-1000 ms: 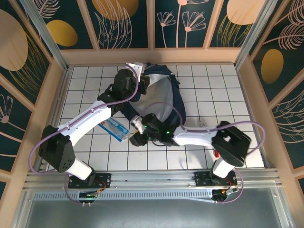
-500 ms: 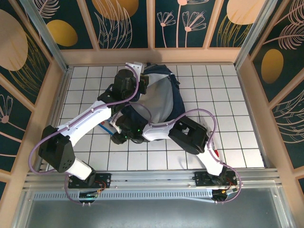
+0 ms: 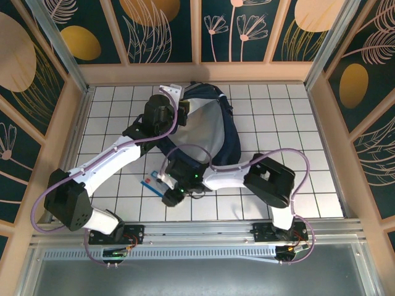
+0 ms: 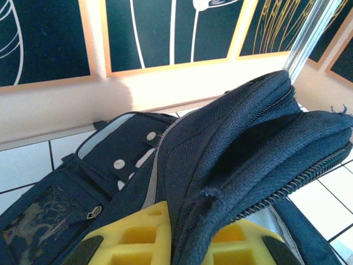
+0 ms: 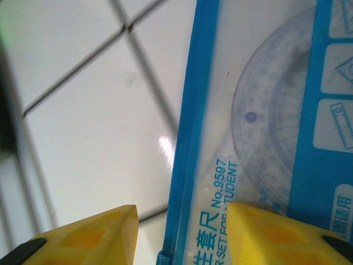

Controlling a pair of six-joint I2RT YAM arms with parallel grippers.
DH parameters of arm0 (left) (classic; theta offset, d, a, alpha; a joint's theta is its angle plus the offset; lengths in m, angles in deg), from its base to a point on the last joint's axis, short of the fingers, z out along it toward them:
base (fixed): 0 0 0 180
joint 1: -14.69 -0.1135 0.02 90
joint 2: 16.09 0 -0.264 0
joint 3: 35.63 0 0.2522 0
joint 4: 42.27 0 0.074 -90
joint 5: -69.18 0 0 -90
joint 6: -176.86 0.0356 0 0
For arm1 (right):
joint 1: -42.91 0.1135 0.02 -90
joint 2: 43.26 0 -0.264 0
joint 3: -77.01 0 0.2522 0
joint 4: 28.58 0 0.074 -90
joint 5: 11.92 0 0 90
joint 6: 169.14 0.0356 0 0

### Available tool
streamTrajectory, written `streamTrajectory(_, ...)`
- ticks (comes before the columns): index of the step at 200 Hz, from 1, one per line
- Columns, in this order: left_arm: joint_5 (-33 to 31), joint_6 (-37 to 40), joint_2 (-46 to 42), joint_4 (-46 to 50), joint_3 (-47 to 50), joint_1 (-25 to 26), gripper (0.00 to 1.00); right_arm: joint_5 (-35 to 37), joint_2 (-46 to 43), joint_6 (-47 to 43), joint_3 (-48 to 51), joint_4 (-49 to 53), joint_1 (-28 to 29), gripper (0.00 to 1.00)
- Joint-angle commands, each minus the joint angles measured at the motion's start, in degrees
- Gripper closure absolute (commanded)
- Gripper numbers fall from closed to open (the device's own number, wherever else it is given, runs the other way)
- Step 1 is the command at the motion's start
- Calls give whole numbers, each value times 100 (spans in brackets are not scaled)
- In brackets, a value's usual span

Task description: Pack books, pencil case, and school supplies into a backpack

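The ruler packet (image 5: 265, 110) lies flat on the white table (image 3: 308, 117), near the front and a little way from the backpack (image 3: 213, 126). It is a thin see-through sleeve with blue edges and a half-round measuring tool inside. I think it is very light, a bit bendy and shiny, so it could slip. It lies so flat that getting a finger under it looks hard. The long blue edge looks like the best place to pinch it.

The right claw (image 5: 182, 237) is low over the packet and about half open. The blue edge sits between its 2 yellow fingers (image 5: 94, 229). As far as I can tell, it has no hold on anything yet.

The left claw (image 4: 185, 245) is closed tight on the soft blue cloth at the mouth of the backpack and holds it up. The cloth looks floppy, so I think the mouth would sag if it were let go.
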Motion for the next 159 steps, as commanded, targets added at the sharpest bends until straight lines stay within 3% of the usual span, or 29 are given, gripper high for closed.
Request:
streamTrajectory(1, -107, 102, -283, -868, -96, 15, 100, -123, -570, 306, 272, 666, -40, 50)
streamTrajectory(17, -238, 122, -338, -889, -26, 16, 100, 221, -608, 530, 119, 1022, -267, 48)
streamTrajectory(34, -245, 83, -410, -867, 29, 17, 100, 708, -577, 468, 4, 1306, -311, 35)
streamTrajectory(130, -182, 96, -395, -717, 2, 15, 100, 1133, -61, 505, -273, 2285, -49, 32)
streamTrajectory(159, -205, 118, -412, -731, -12, 12, 100, 1291, -365, 631, -295, 2332, 101, 32)
